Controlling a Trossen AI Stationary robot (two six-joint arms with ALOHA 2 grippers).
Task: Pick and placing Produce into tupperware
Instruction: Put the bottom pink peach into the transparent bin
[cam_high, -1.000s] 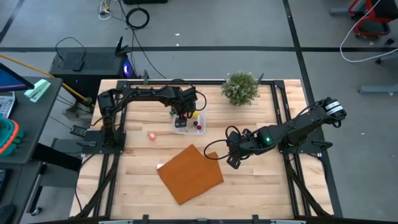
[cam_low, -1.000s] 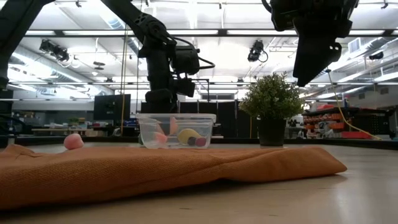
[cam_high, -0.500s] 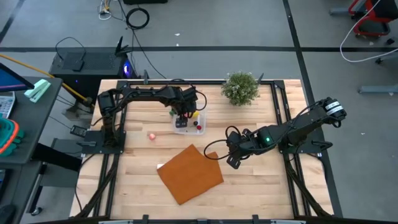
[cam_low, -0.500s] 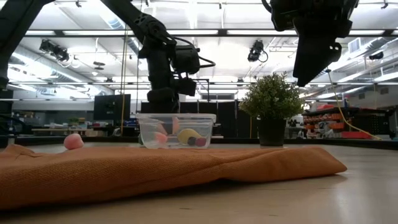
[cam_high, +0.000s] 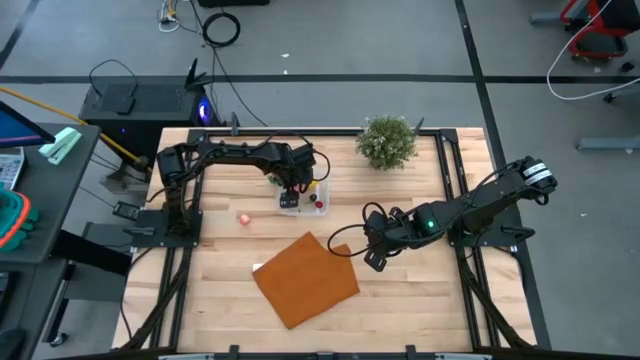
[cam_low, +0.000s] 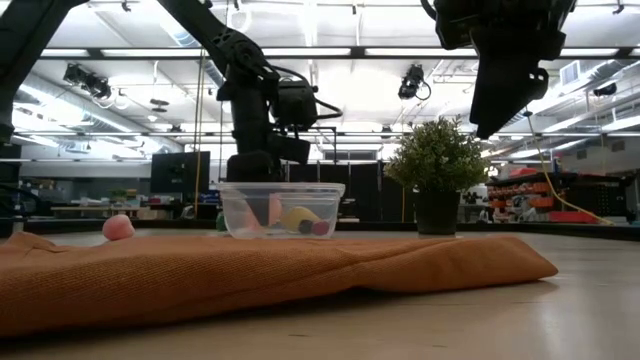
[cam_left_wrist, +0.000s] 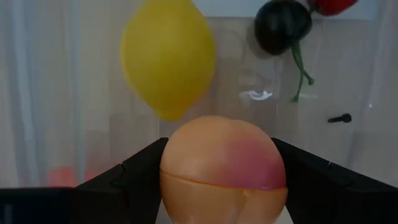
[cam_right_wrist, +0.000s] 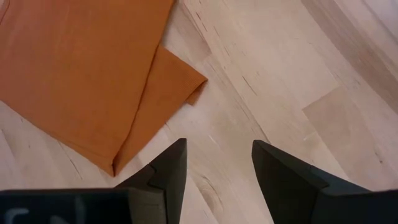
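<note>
The clear tupperware (cam_high: 303, 198) (cam_low: 282, 208) stands on the table between the mat and the far edge. Inside it lie a yellow lemon (cam_left_wrist: 168, 59), a dark cherry (cam_left_wrist: 283, 25) and a red piece (cam_left_wrist: 329, 5). My left gripper (cam_high: 293, 188) (cam_left_wrist: 224, 158) reaches down into the tupperware, opening around a peach-orange round fruit (cam_left_wrist: 224, 165) (cam_low: 272, 212). A pink fruit (cam_high: 244, 217) (cam_low: 118, 227) rests on the table left of the tupperware. My right gripper (cam_high: 372, 258) (cam_right_wrist: 214, 165) hangs open above bare wood by the mat's right corner. My left gripper is around the peach-orange fruit at its widest part (cam_left_wrist: 180, 174), one finger (cam_left_wrist: 140, 171) on each side. The fingers come from above, pointing down into the tupperware. The fruit sits low between the walls; whether it touches the floor of the tupperware, I cannot tell.
A flat orange-brown mat (cam_high: 305, 278) (cam_low: 250, 275) (cam_right_wrist: 81, 62) lies on the near half of the table. A bushy potted plant (cam_high: 386, 140) (cam_low: 437, 160) stands at the far edge, right of the tupperware. Bare wood lies between the mat and the right arm.
My left gripper has gone down with the peach-orange fruit, deeper into the tupperware, and shifted slightly toward the table's left. My right arm has kept still.
</note>
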